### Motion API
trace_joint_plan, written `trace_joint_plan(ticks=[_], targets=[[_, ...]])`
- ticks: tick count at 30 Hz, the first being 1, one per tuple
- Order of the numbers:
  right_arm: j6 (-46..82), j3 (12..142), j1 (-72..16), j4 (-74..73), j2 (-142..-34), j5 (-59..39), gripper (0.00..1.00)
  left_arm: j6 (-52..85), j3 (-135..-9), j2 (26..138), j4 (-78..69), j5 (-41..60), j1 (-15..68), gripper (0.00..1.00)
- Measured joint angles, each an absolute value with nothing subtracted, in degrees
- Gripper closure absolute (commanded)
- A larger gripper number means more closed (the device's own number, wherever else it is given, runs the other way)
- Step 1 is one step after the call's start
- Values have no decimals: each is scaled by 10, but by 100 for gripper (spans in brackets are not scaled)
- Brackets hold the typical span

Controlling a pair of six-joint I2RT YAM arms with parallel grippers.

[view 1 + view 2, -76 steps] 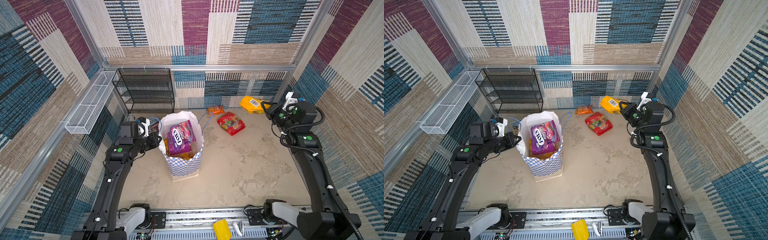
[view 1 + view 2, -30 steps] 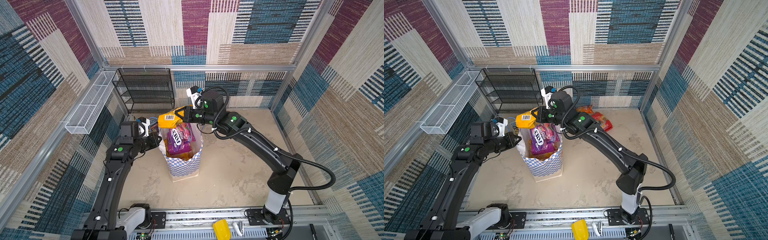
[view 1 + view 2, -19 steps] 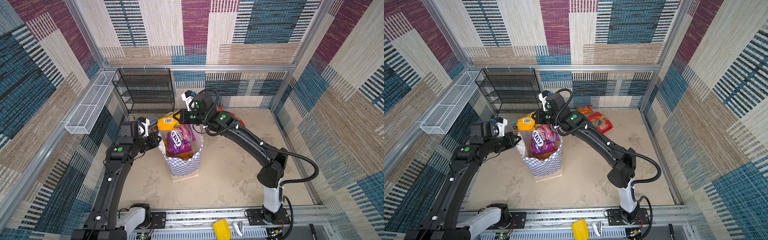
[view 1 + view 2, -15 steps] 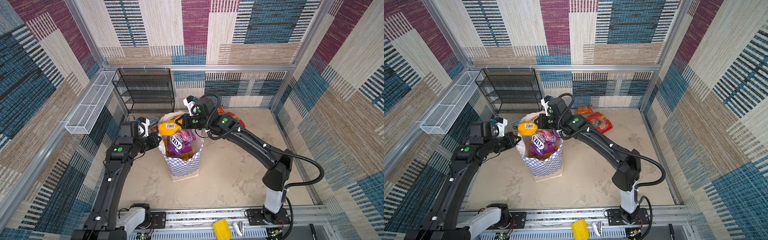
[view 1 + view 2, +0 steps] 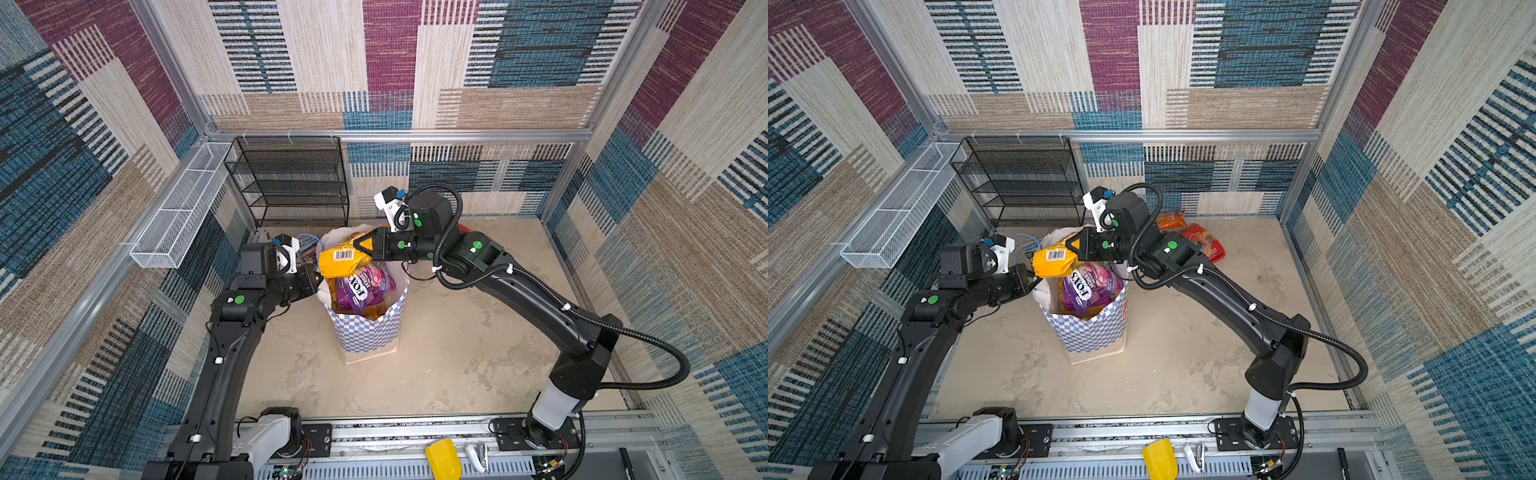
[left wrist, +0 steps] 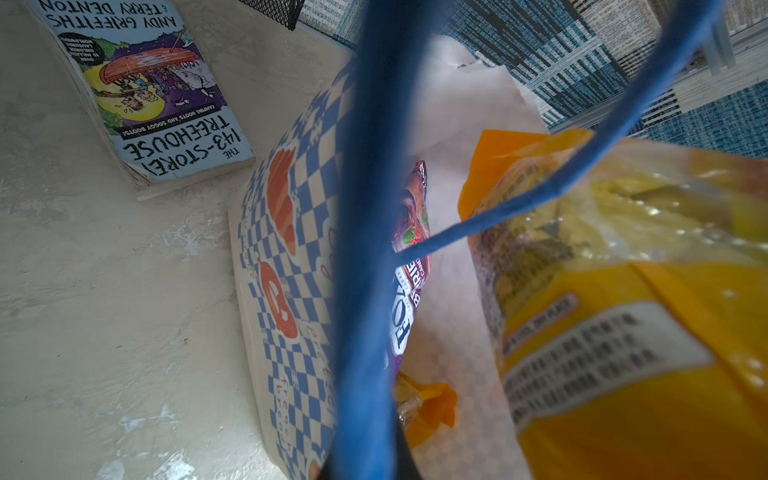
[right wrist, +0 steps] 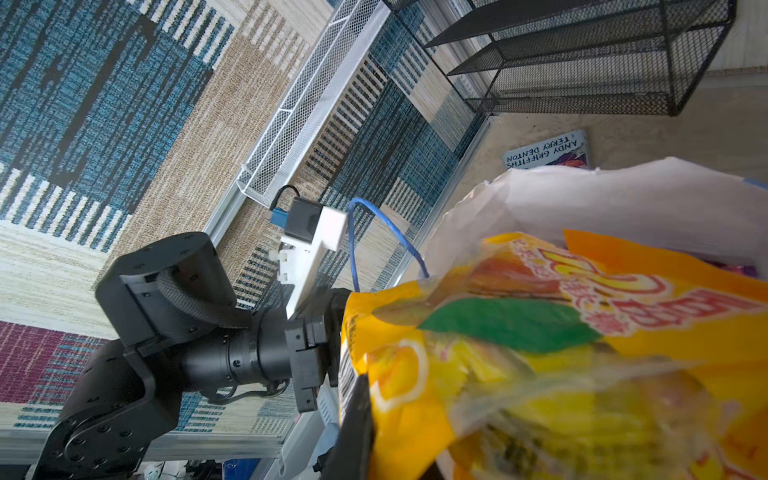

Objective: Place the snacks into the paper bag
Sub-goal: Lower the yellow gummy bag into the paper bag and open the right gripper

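The purple packet (image 5: 1090, 286) in the paper bag (image 5: 365, 332) reads "FOX'S BERRIES"; the book (image 6: 141, 95) reads "143-STOREY TREEHOUSE". The right gripper (image 5: 368, 245) grasps a barcoded yellow packet (image 5: 343, 259) over the blue-checked bag's mouth; the left gripper (image 5: 313, 280) clenches its rim.

Upright checked paper bag (image 5: 365, 332), purple packet (image 5: 362, 287) inside, yellow packet (image 5: 343, 262) over its mouth.

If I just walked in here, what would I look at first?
Probably the bright yellow packet, pinched by the right gripper just above the open checked paper bag in the middle of the floor. A purple packet stands inside the bag, and the left gripper pinches the bag's rim. A red packet lies on the floor near the back wall.
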State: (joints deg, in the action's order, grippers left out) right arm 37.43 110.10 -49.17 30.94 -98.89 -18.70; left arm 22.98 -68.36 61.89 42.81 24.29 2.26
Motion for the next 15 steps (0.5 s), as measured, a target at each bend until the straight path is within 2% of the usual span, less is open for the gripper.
trace_joint_plan(ticks=[15], targets=[[420, 957, -502, 307, -921, -184, 100, 230, -684, 619, 428, 243, 22, 100]])
